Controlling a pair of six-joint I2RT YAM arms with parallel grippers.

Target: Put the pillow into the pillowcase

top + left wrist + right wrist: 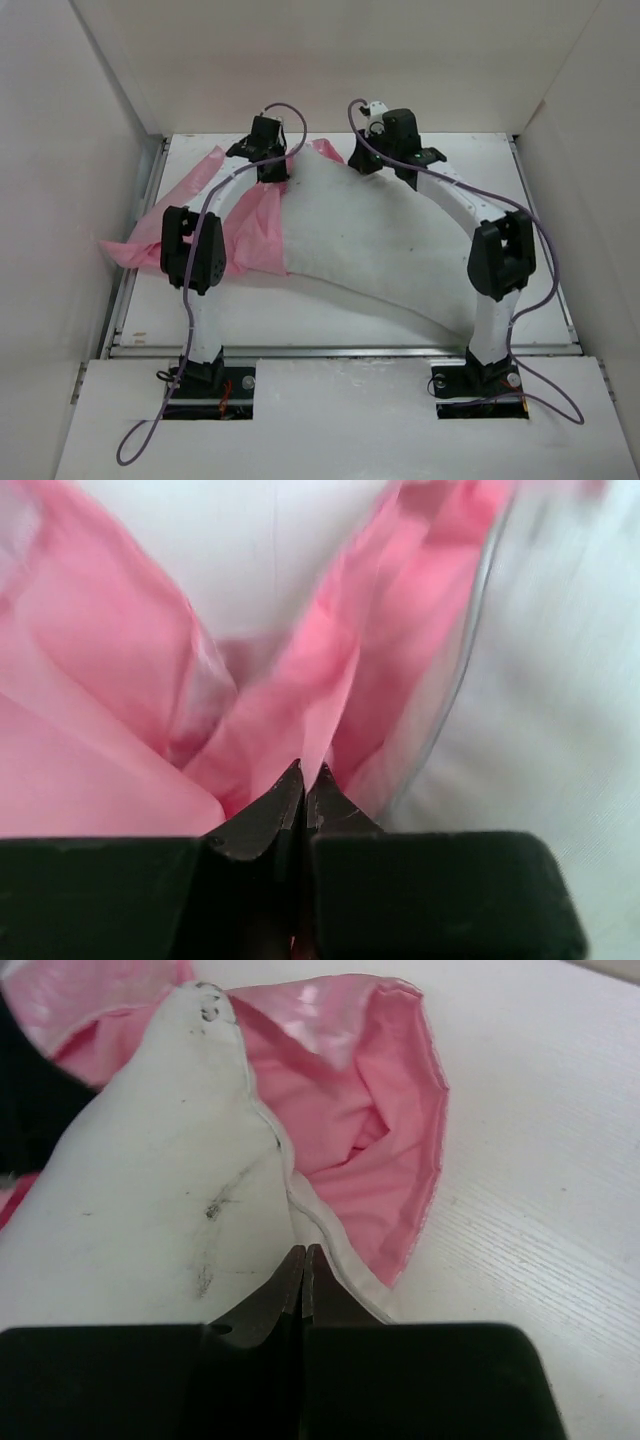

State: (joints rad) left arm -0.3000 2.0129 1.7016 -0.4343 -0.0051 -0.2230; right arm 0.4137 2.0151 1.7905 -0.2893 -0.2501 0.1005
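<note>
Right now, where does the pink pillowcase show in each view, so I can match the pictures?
Top external: pillowcase, left of centre.
Left wrist: pillowcase fills the left and centre, in folds.
Right wrist: pillowcase, upper centre, its inside facing the camera.
Shared landmark: the white pillow, against its right side from above, on its left in the right wrist view; the left wrist's white patches are too blurred to tell.

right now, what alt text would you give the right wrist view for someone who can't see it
The right gripper, jaws shut, pinches the seamed edge of the white pillow, whose smudged corner sits at the open mouth of the pink pillowcase. Both lie on a white table.
</note>
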